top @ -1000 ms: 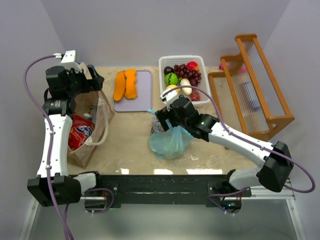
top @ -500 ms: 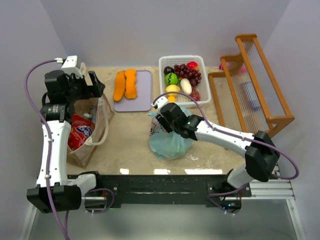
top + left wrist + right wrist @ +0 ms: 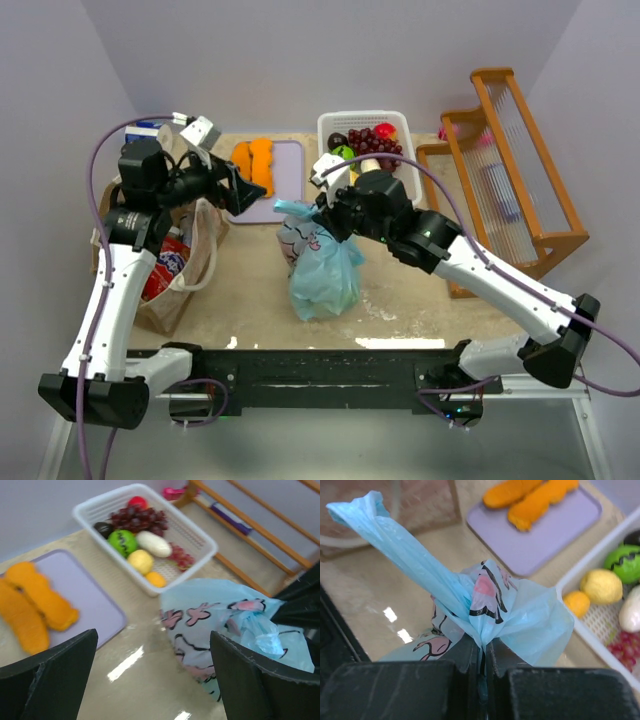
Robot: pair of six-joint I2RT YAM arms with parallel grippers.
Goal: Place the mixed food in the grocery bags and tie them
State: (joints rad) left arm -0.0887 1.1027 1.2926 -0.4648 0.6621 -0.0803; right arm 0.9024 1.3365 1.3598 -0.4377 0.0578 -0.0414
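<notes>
the left gripper (image 3: 238, 190) is held wide open and empty, and the loose tail (image 3: 291, 208) of the light-blue bag (image 3: 325, 272) is pointed leftward at it from just beside. the bag is held at the middle of the table (image 3: 250, 285) by its gathered neck, pinched in the closed right gripper (image 3: 328, 215). that pinch is shown plainly in the right wrist view.

Left arm (image 3: 108, 290) angles inward, jaws spread wide; right arm (image 3: 492, 276) stretches across, jaws pinched together.

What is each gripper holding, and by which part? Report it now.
Right gripper: shut on the thin light-blue plastic bag with pink cartoon prints, pinching its gathered top. Left gripper: open, holding nothing.
</notes>
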